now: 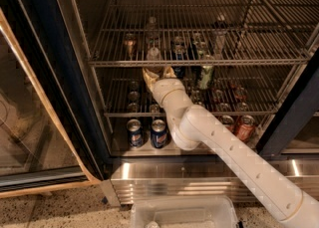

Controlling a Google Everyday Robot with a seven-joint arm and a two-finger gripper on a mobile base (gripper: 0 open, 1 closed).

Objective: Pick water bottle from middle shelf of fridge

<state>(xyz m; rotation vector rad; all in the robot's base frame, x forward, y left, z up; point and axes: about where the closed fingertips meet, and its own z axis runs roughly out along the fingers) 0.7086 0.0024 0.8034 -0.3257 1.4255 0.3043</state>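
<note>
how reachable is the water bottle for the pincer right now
Probably yes. The pincer is already closed around the bottle.
</note>
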